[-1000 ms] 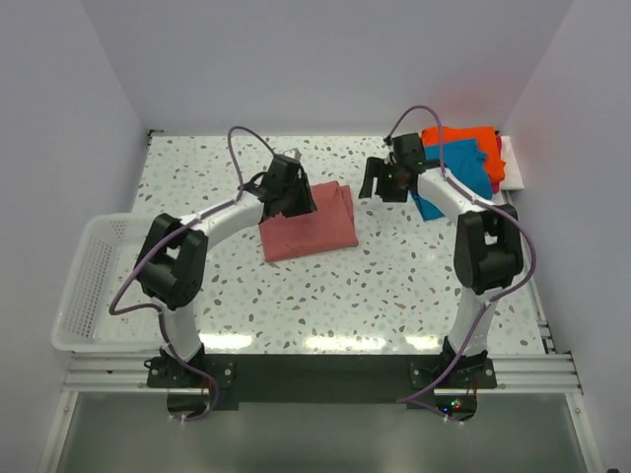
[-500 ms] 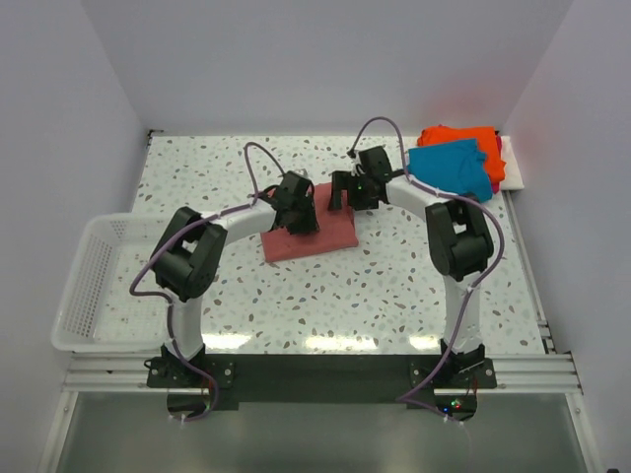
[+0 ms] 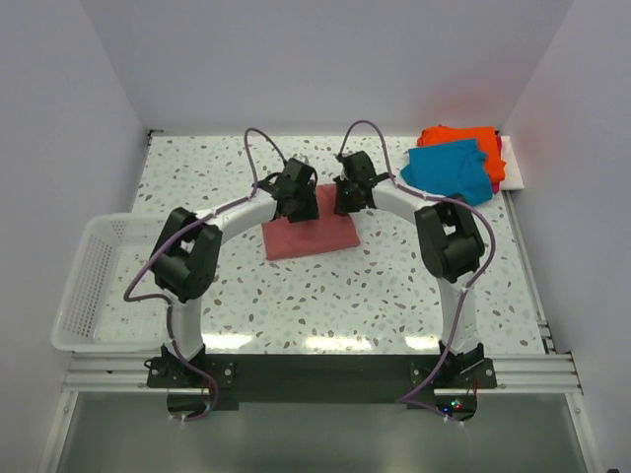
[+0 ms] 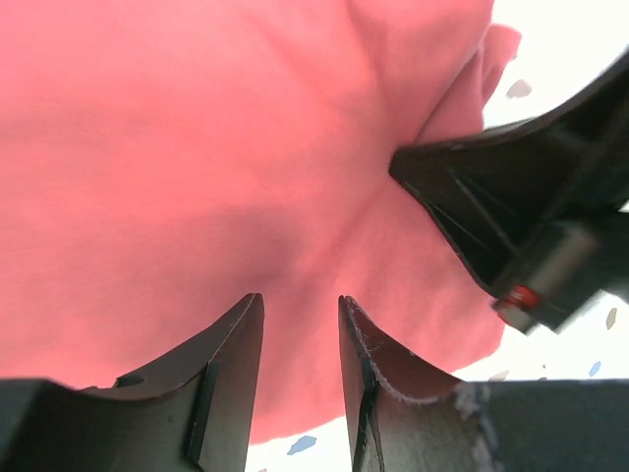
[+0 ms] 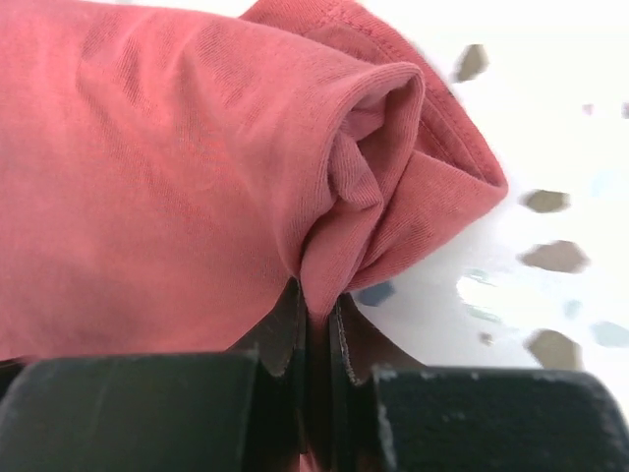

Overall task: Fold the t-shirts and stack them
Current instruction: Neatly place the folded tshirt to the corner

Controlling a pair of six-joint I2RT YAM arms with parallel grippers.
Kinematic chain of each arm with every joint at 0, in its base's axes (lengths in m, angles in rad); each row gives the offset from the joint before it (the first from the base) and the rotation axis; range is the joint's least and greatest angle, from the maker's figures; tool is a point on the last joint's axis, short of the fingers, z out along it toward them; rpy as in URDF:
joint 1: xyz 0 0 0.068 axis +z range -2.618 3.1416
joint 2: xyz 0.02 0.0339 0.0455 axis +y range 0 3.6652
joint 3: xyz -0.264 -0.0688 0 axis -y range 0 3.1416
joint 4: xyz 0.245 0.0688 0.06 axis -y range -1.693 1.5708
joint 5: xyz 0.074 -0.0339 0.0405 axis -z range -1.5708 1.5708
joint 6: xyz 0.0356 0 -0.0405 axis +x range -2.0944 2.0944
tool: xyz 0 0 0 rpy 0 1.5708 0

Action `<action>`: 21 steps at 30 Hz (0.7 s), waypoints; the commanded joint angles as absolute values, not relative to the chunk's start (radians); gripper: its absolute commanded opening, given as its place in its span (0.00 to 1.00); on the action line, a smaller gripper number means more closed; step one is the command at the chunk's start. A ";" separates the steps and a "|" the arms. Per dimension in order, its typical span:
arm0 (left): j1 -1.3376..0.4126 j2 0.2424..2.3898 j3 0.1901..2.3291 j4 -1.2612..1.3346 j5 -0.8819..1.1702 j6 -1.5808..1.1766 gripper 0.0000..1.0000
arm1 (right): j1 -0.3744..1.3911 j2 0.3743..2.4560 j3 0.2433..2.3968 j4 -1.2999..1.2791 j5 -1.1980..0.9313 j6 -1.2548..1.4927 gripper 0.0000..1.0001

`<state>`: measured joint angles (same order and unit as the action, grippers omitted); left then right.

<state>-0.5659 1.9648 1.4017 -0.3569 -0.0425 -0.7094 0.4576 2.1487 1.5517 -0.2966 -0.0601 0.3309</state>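
While the dusty-red cloth t-shirt (image 3: pixel 311 236) – looks soft, limp – lies folded on the tabletop (image 3: pixel 394 286), right end effector (image 5: pixel 316 300) is clamped on its rolled edge, a good hold w/ layers bunched; left end effector (image 4: pixel 300 305) partly open – grip unclear.

Dusty-red shirt (image 3: pixel 311 238), teal shirt (image 3: pixel 454 169), orange shirt (image 3: pixel 458 135) (speckled table (image 3: pixel 394 286)).

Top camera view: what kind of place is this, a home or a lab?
Probably a robot lab cell, not a home: plain white walls box in a speckled table, and the left arm and right arm are bolted to a metal rail.
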 commanded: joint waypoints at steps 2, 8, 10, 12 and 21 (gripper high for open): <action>-0.561 1.827 1.508 -0.462 -0.144 -0.631 0.42 | 0.439 2.108 1.603 -0.471 0.233 0.171 0.00; -0.548 1.688 1.436 -0.495 -0.141 -0.578 0.42 | 0.325 2.052 1.698 -0.529 0.365 -0.038 0.00; -0.540 1.652 1.393 -0.495 -0.130 -0.565 0.42 | 0.302 2.057 1.736 -0.546 0.411 -0.124 0.00; -0.532 1.632 1.368 -0.495 -0.112 -0.557 0.42 | 0.284 2.078 1.796 -0.555 0.464 -0.176 0.00; -0.497 1.601 1.322 -0.505 -0.052 -0.515 0.42 | 0.177 2.115 1.957 -0.581 0.541 -0.339 0.00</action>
<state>-0.5144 1.6234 1.3231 -0.5068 -0.0868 -0.5560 0.2035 2.1330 1.8900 -0.5632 0.4667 -0.2371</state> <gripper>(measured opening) 0.418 0.056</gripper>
